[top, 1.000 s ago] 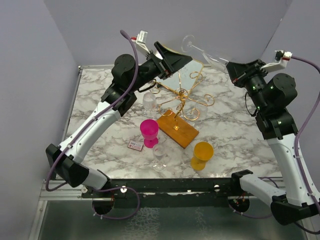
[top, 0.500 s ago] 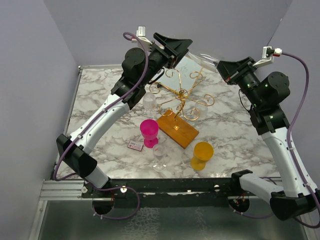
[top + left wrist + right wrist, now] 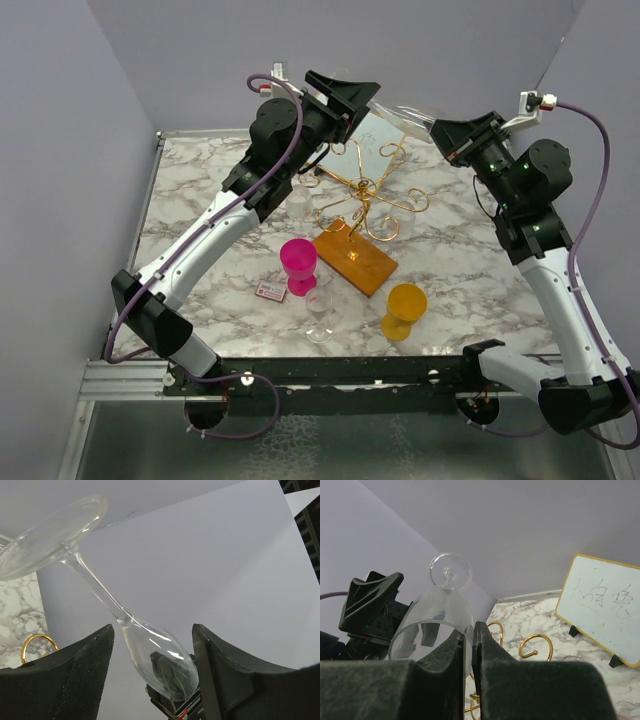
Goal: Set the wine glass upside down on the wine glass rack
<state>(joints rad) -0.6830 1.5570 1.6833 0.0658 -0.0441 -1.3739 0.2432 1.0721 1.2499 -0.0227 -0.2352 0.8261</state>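
The clear wine glass (image 3: 405,116) hangs in the air above the back of the table, lying almost level with its foot toward the left arm. My right gripper (image 3: 468,630) is shut on the wall of the bowl (image 3: 437,615) at its rim. My left gripper (image 3: 152,627) is open, with one finger on each side of the glass where the stem meets the bowl (image 3: 155,655). A gap shows on the left side; contact on the right I cannot tell. The wine glass rack (image 3: 362,190), gold wire on an orange-brown base (image 3: 355,257), stands below.
A gold-framed board (image 3: 602,607) with writing stands behind the rack. On the marble top are a pink cup (image 3: 298,262), an orange cup (image 3: 405,305), a clear glass (image 3: 320,312), another clear glass (image 3: 300,200) and a small card (image 3: 270,291).
The left gripper moved level toward the back of the table, to the glass, and its jaws narrowed. The right gripper brought the glass down and left toward it.
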